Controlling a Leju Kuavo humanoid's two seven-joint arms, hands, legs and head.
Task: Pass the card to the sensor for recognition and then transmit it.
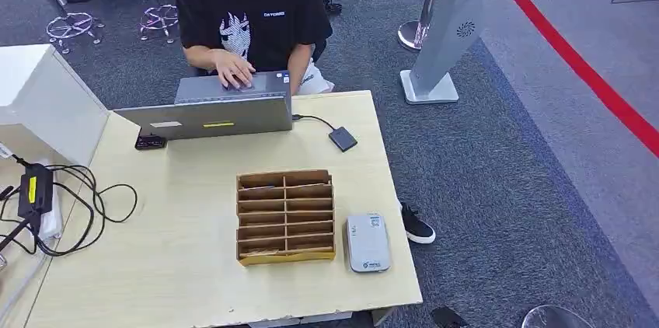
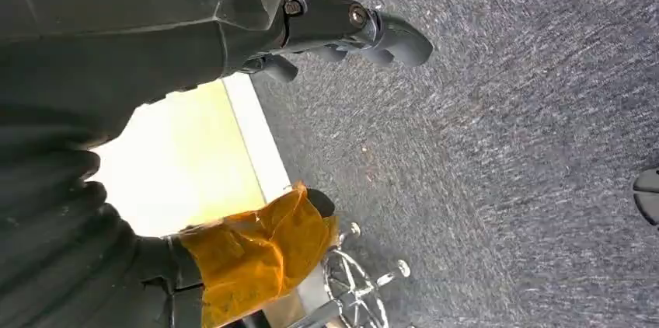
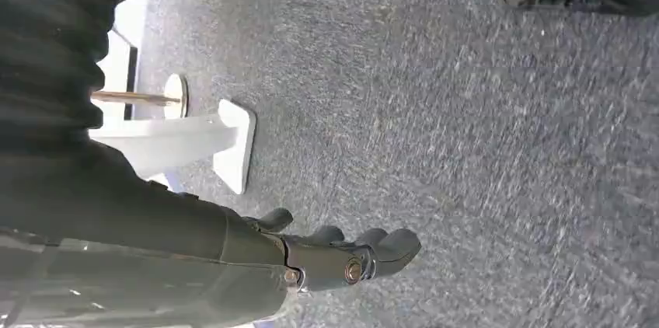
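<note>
Hanging beside us over carpet, our left hand (image 2: pixel 342 29) and right hand (image 3: pixel 342 254) hold nothing, fingers loosely apart. Cards presumably wait in the slotted box (image 1: pixel 285 217), sensor (image 1: pixel 367 242) at its three o'clock for a short reach.

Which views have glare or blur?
Left wrist view: the table is overexposed, almost white-yellow. Right wrist view: the carpet is streaked, slightly blurred. Head view: even light, sharp on the card rack and sensor.
</note>
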